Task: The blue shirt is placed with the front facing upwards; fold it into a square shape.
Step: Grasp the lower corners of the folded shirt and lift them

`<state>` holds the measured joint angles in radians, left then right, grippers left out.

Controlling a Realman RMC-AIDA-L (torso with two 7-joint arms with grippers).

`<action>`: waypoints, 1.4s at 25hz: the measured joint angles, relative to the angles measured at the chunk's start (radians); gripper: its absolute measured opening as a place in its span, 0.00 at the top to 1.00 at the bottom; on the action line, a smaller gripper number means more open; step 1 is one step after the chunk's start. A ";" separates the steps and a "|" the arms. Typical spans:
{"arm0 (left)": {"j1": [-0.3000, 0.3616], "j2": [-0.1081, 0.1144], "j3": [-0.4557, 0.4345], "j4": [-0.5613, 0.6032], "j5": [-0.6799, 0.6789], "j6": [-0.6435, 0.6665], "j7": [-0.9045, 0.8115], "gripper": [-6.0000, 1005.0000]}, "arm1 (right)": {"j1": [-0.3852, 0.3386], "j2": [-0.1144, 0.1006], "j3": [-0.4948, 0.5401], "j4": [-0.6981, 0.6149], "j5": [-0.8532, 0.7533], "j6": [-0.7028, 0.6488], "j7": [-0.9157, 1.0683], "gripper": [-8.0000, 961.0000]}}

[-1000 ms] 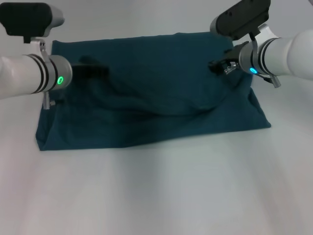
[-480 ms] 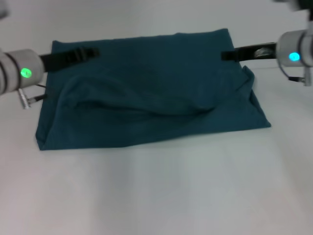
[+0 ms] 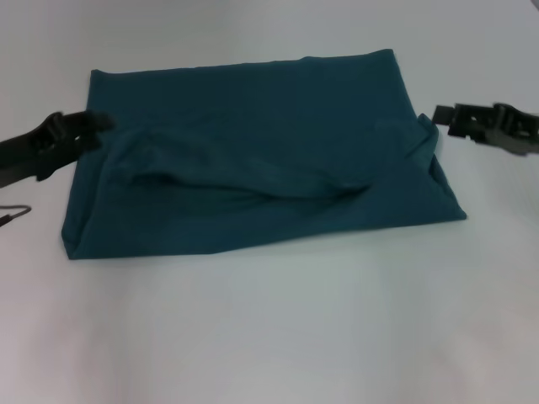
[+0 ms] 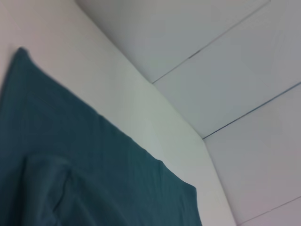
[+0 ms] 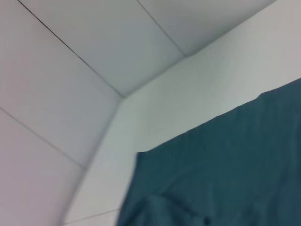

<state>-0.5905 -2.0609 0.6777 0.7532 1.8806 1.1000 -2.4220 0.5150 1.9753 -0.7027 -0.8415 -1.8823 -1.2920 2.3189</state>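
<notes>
The blue shirt [image 3: 261, 151] lies on the white table [image 3: 269, 337] as a wide, roughly rectangular teal slab, plain side up, with a loose ridge of cloth running across its middle. No lettering shows. My left gripper [image 3: 80, 128] hangs at the shirt's left edge, its black tip just over the cloth border. My right gripper [image 3: 450, 120] is off the shirt's right edge, a short gap from the cloth. Neither holds any cloth. The left wrist view shows the blue shirt [image 4: 94, 165] from the side, and the right wrist view shows the blue shirt [image 5: 225, 174] likewise.
White table surrounds the shirt on all sides, with broad room in front. A thin cable loop [image 3: 15, 214] shows at the far left edge. Pale wall panels [image 4: 225, 70] rise behind the table's far edge.
Both arms have pulled outward off the shirt, left arm to the left and right arm to the right. The shirt stays lying flat where they left it.
</notes>
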 joint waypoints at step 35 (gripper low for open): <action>-0.008 0.001 -0.023 -0.082 0.339 -0.073 -0.006 0.11 | -0.041 -0.044 0.087 0.211 0.053 -0.219 -0.133 0.42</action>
<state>-0.5988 -2.0603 0.6542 0.6713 2.2194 1.0265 -2.4278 0.4742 1.9312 -0.6157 -0.6306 -1.8290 -1.5113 2.1858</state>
